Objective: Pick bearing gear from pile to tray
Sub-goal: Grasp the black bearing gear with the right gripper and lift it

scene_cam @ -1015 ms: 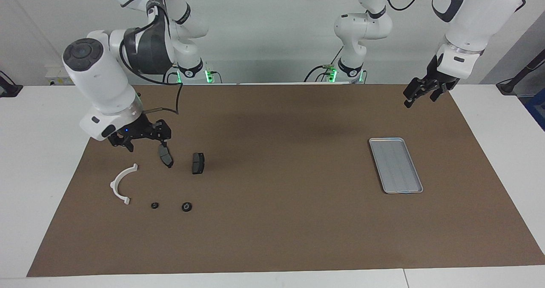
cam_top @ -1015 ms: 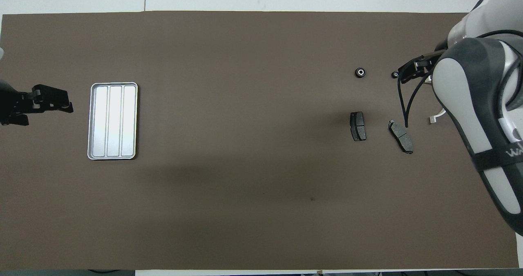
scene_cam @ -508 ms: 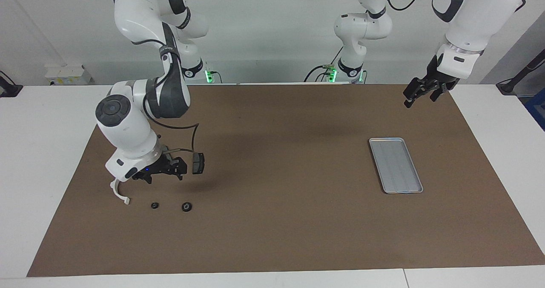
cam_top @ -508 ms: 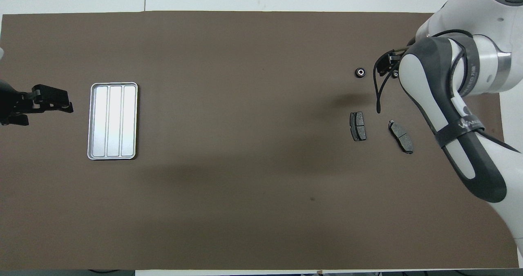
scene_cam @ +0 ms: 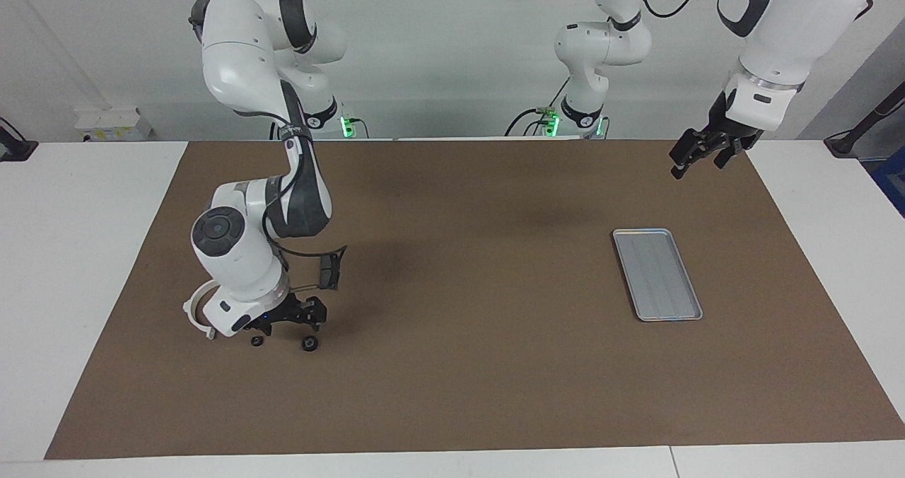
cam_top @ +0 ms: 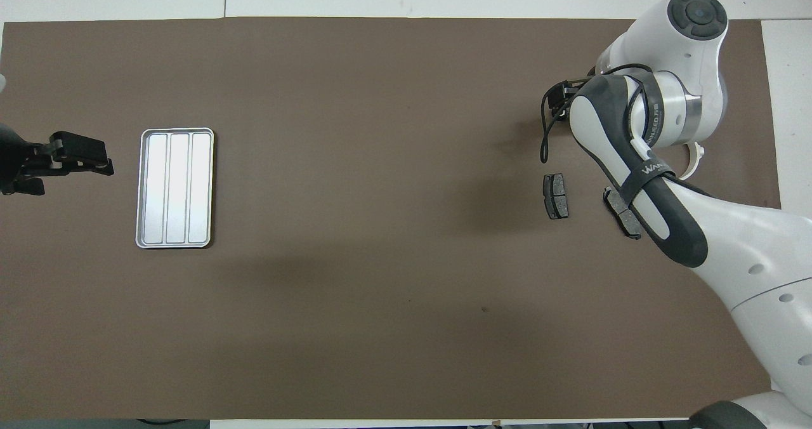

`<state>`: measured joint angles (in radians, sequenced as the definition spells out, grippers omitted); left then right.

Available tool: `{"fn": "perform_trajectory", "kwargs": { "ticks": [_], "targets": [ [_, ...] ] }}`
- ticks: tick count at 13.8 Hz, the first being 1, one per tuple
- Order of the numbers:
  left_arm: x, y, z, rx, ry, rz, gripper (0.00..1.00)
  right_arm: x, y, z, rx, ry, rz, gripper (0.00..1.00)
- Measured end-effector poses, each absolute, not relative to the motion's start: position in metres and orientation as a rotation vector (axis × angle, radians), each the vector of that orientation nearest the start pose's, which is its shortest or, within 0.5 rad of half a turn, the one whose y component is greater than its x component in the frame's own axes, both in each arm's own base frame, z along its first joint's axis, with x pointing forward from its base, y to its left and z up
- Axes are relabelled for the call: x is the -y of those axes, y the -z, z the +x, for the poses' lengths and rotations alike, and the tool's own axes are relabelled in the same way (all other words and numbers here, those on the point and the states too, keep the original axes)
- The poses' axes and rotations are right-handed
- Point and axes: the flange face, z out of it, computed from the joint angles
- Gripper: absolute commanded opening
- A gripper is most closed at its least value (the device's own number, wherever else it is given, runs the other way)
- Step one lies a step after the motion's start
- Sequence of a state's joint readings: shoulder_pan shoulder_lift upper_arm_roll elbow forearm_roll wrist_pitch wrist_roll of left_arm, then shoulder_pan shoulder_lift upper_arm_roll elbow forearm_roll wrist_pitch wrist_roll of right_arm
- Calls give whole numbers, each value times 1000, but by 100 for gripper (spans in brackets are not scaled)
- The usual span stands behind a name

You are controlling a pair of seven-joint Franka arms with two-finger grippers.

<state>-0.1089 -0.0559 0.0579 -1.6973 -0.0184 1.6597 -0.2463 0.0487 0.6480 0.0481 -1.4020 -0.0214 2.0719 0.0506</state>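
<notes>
Right gripper (scene_cam: 305, 320) spread over 2 black rings (scene_cam: 310, 344), white bracket (scene_cam: 192, 307) beside; left gripper (scene_cam: 696, 154) spread

Brown mat (scene_cam: 459, 379) over white table (scene_cam: 78, 252); pale wall (scene_cam: 452, 54)

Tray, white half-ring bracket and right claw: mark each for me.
tray (scene_cam: 657, 274): facing view, middle of its ridged floor.
white half-ring bracket (scene_cam: 189, 307): facing view, outer curve beside the arm.
right claw (scene_cam: 305, 320): facing view, between its fingertips.
</notes>
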Motion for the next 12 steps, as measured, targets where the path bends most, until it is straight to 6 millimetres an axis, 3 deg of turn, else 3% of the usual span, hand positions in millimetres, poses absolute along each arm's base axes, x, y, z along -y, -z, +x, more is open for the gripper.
{"fn": "perform_trajectory", "kwargs": {
  "ticks": [6, 12],
  "targets": [
    [29, -603, 543, 311, 23, -3150, 100, -93, -299, 731, 62, 87, -3144, 95],
    [29, -603, 543, 311, 23, -3150, 100, -88, -289, 736, 73, 126, -3164, 91]
  ]
}}
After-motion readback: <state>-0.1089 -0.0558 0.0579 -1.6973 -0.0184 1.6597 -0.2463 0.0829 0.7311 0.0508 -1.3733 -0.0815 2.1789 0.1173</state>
